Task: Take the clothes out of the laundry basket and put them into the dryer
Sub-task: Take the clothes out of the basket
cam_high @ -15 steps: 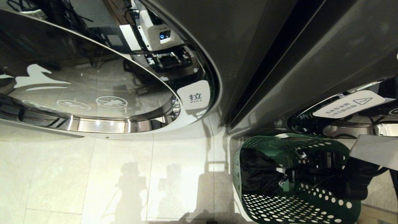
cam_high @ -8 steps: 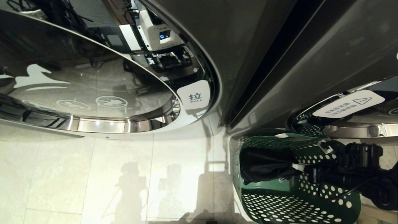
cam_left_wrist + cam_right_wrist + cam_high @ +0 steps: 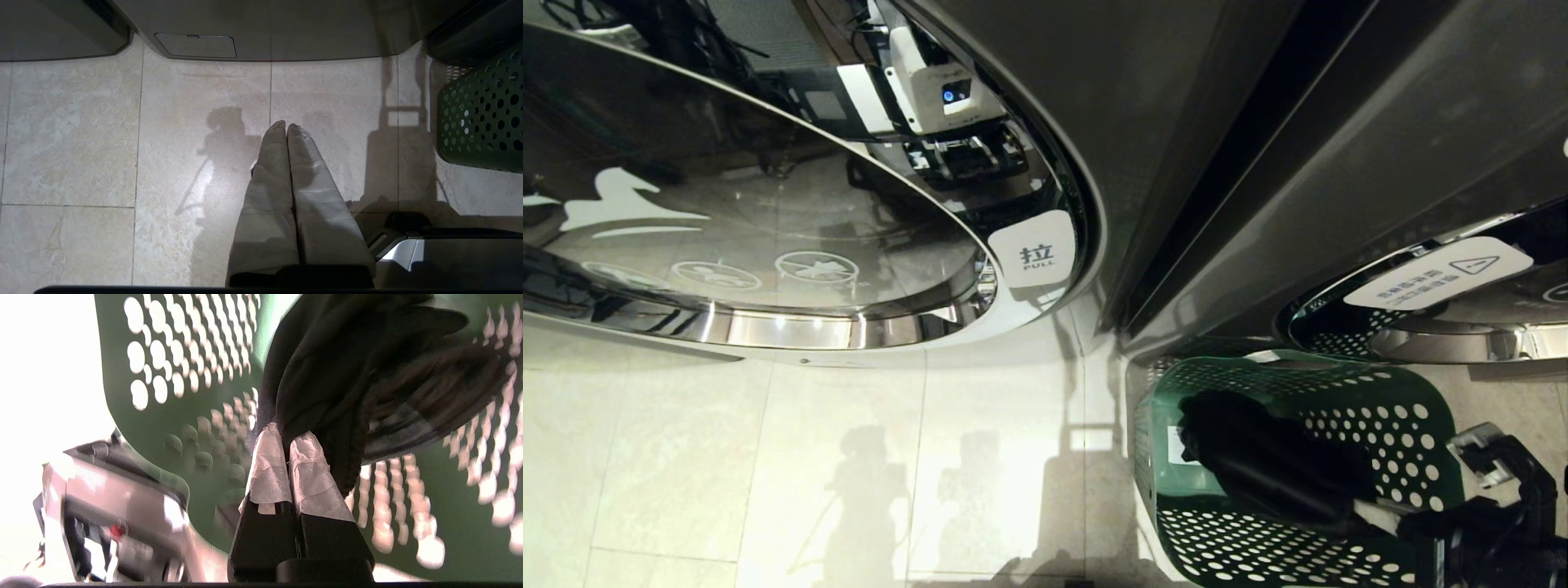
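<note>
A green perforated laundry basket stands on the floor at the lower right, below the dark machine fronts. A black garment stretches up from inside it. My right gripper is shut on one end of this cloth, near the basket's front rim. In the right wrist view the taped fingers of the right gripper pinch the black garment against the green basket wall. The left gripper hangs shut and empty over the floor tiles. The dryer's round glass door carries a white PULL tag.
A second round door with a white warning label sits just above the basket. A dark gap separates the two machines. Pale floor tiles spread to the left of the basket, and part of my base shows beside the left gripper.
The right arm has drawn back from inside the basket toward the lower right. The black garment has been pulled along with it and now stretches across the basket.
</note>
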{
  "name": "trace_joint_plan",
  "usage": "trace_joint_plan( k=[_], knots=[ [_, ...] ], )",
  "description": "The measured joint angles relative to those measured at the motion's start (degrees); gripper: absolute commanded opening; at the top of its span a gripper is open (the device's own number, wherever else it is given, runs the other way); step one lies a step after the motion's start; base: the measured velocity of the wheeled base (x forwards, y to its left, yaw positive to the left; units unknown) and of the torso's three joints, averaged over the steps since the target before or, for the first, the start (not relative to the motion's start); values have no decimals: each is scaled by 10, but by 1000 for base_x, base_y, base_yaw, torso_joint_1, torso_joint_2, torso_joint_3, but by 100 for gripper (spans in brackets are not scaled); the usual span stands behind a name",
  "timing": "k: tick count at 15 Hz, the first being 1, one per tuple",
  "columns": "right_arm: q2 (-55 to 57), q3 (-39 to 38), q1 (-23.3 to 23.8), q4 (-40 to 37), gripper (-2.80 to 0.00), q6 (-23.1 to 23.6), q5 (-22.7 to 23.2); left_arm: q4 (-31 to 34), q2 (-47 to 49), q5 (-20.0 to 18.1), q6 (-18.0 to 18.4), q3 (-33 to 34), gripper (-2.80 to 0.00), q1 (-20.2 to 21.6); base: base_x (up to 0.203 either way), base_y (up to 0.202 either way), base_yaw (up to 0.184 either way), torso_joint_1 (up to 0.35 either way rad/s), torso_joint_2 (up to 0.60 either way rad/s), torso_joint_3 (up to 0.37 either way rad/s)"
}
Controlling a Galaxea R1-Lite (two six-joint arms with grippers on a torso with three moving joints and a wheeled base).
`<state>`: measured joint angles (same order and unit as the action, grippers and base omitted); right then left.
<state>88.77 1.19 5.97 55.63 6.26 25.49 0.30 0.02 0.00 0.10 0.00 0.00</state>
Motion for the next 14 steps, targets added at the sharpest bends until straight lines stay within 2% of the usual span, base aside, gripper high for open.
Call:
trace_joint_plan(
  k=[4, 7, 10, 14],
  knots=[
    [-34, -6, -4, -4, -280, 9, -38, 0, 0, 0, 0, 0, -280, 0, 0, 0, 0, 0, 0, 0],
    [-63, 1, -5, -5, -280, 44, -72, 0, 0, 0, 0, 0, -280, 0, 0, 0, 0, 0, 0, 0],
    [-109, 1, -7, -5, -280, 75, -81, 0, 0, 0, 0, 0, -280, 0, 0, 0, 0, 0, 0, 0],
    [-185, 2, -25, -33, -280, 83, -92, 0, 0, 0, 0, 0, -280, 0, 0, 0, 0, 0, 0, 0]
  ],
)
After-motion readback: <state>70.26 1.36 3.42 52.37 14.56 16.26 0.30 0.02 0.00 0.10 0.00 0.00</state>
